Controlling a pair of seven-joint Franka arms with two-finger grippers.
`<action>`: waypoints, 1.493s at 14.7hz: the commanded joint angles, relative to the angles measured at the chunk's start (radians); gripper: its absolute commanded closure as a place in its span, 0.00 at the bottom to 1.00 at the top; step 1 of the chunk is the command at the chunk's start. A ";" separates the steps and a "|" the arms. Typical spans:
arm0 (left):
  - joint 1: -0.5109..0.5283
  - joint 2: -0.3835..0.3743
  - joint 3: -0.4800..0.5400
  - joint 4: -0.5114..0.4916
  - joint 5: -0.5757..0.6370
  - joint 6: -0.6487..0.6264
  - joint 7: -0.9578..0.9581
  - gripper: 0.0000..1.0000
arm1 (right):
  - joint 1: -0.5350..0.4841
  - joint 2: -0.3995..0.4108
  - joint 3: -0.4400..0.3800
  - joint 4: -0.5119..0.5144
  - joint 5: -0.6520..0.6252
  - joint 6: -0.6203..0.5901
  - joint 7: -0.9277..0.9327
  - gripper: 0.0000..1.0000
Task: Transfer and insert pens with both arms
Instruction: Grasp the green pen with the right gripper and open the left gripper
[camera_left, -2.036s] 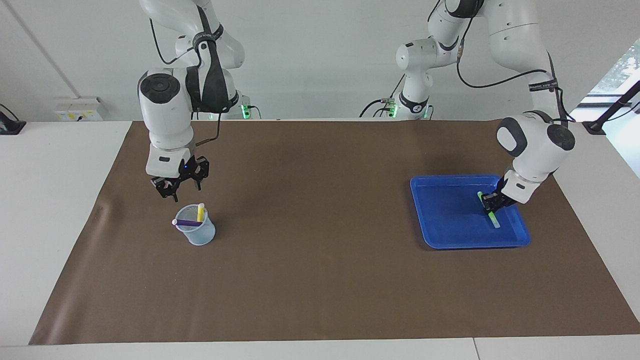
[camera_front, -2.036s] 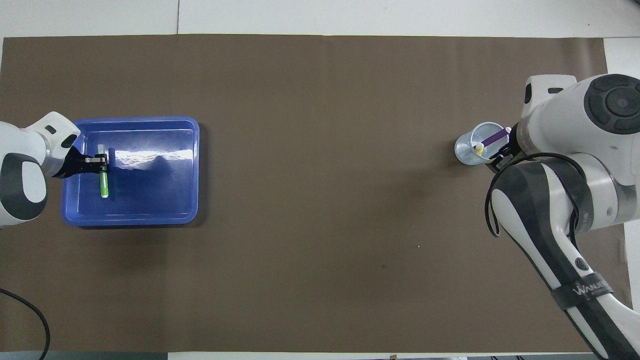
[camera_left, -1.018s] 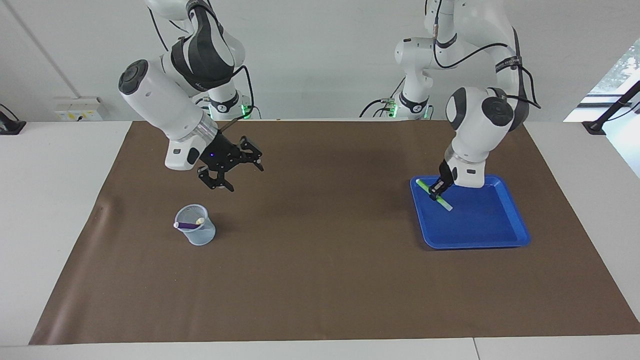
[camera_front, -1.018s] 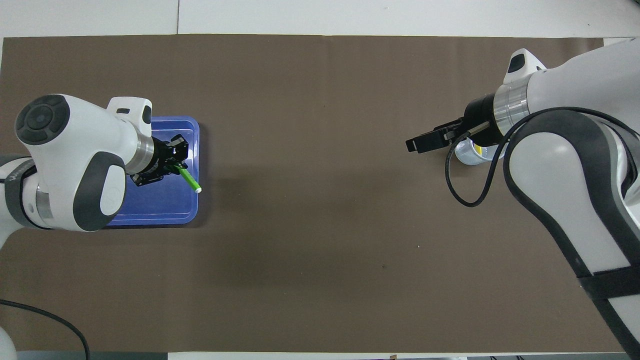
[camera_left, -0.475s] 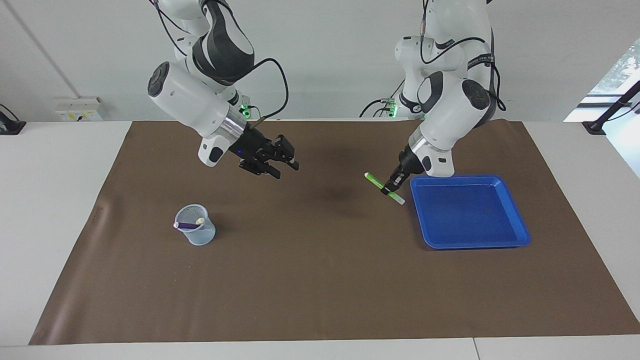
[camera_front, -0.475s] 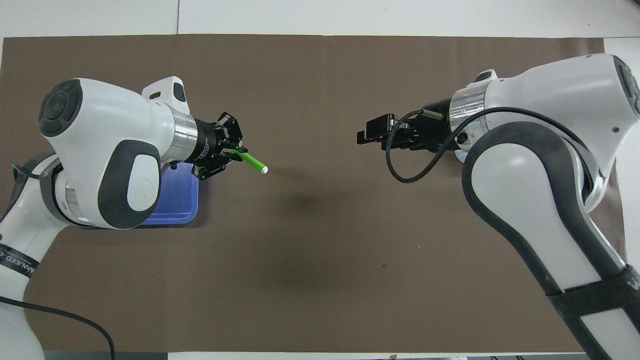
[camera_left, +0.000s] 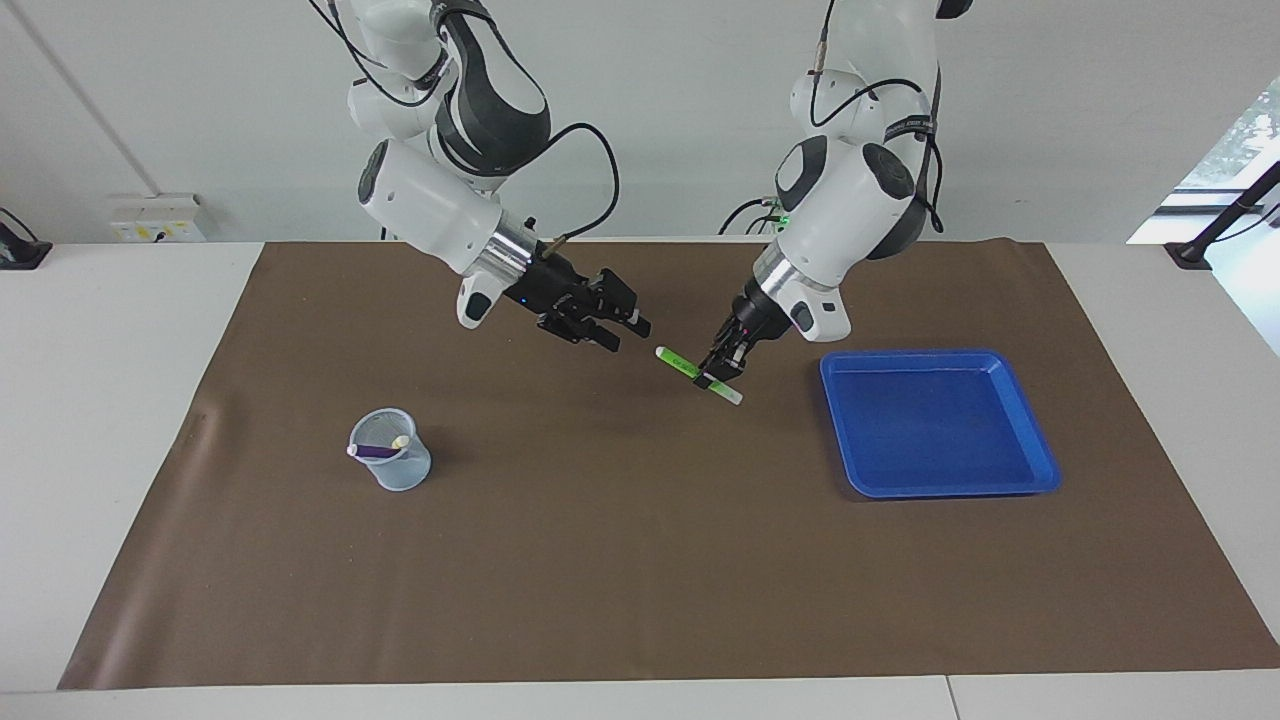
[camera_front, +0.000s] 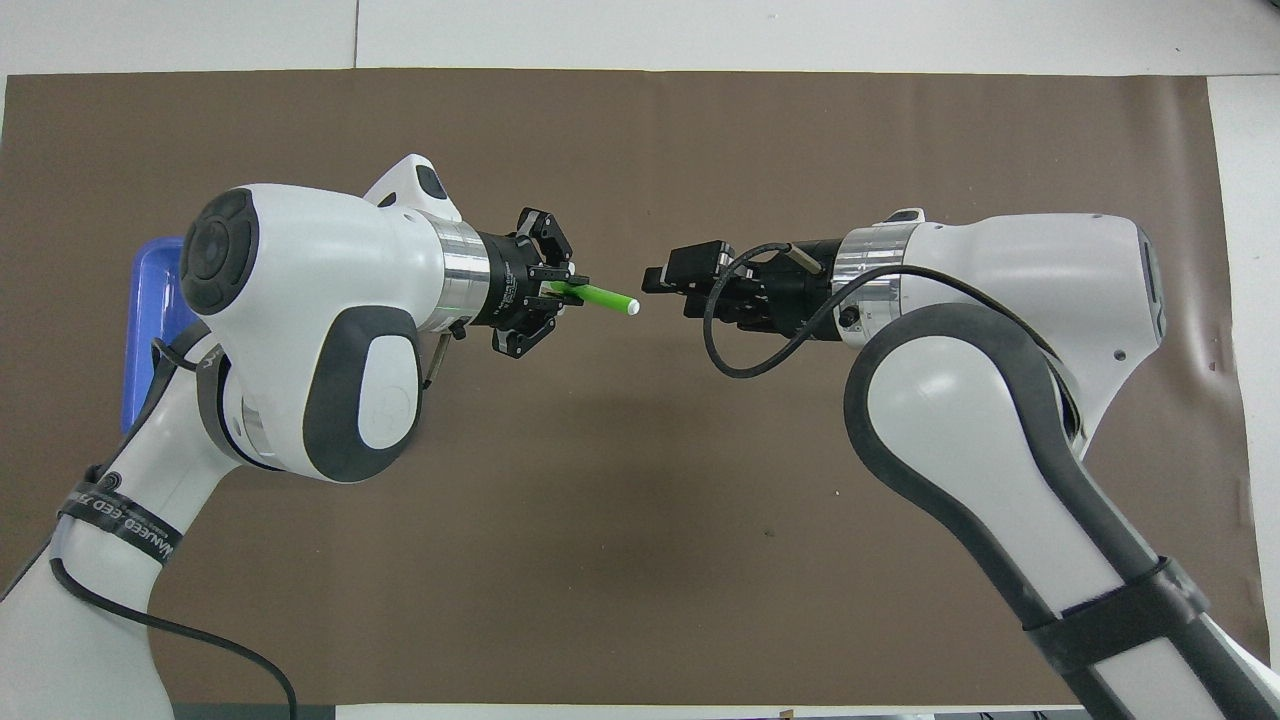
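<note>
Clamped on the green pen (camera_left: 698, 375), the left gripper (camera_left: 722, 372) holds it up over the middle of the brown mat (camera_left: 640, 580), gripped near its pale lower end, the green tip pointing toward the right gripper (camera_left: 628, 333). That gripper hangs level with it, close to the tip but apart; its fingers stand partly open.

The handover looks imminent, and the risk is a dropped or knocked pen: if the left lets go before the right has a firm hold, or the tip misses the gap and strikes a fingertip, the pen would fall to the mat.

Toward the right arm's end stands the cup (camera_left: 391, 463) with the purple pen (camera_left: 371, 451) and yellow pen (camera_left: 398, 441) inside. By the left gripper lies the blue tray (camera_left: 940, 425). Nothing stands between the two grippers.
</note>
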 joint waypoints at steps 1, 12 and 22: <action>-0.027 0.012 0.015 0.040 -0.057 0.023 -0.062 1.00 | -0.005 -0.036 0.000 -0.055 0.039 0.023 -0.016 0.36; -0.070 0.012 0.015 0.040 -0.073 0.025 -0.068 1.00 | -0.008 -0.024 0.000 -0.070 0.172 0.055 -0.067 0.49; -0.078 0.012 0.017 0.038 -0.071 0.026 -0.071 1.00 | -0.001 -0.027 0.001 -0.073 0.171 0.056 -0.067 0.59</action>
